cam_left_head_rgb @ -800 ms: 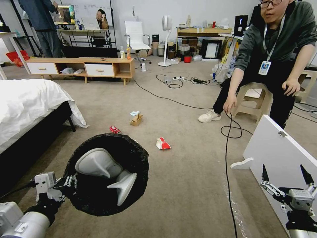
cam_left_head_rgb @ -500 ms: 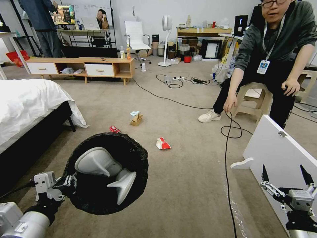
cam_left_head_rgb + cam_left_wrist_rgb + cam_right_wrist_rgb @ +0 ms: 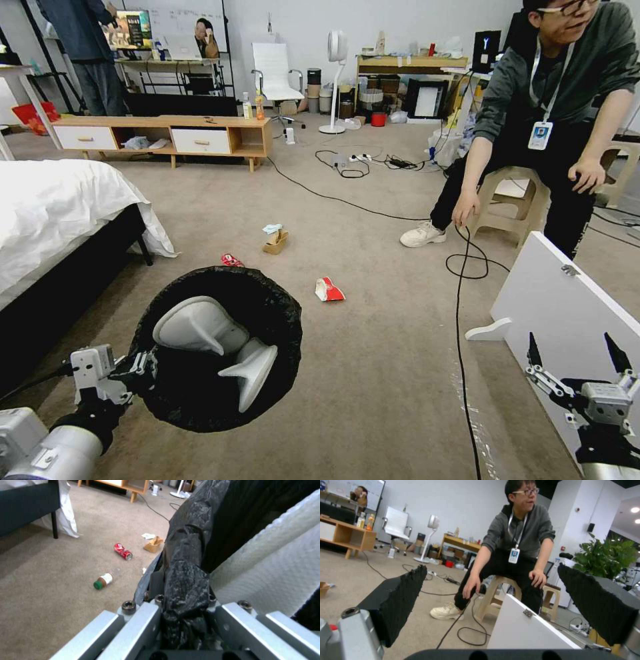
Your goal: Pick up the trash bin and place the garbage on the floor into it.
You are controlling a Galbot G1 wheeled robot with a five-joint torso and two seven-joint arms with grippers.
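The trash bin [image 3: 283, 313], lined with a crinkled black bag and showing two white lid flaps [image 3: 200, 327], hangs just above the carpet at lower left. My left gripper [image 3: 137, 370] is shut on its near rim, and the left wrist view shows the jaws pinching the black bag [image 3: 185, 610]. Garbage lies on the floor beyond the bin: a red-and-white carton [image 3: 328, 290], a crushed red can [image 3: 231, 259] [image 3: 123, 551], a brown paper bag [image 3: 275, 241] [image 3: 153, 545], a light-blue scrap [image 3: 271, 228] and a small bottle [image 3: 103, 579]. My right gripper [image 3: 572, 343] stands open at lower right.
A bed [image 3: 53, 200] stands at the left. A white board [image 3: 567, 307] leans at the right. A black cable [image 3: 459, 320] runs across the carpet, held by a seated person's hand [image 3: 465, 208]. A low wooden cabinet [image 3: 160, 137] stands at the back.
The bin has edged slightly up in the view and now covers part of the red can. Both grippers stay as they were.
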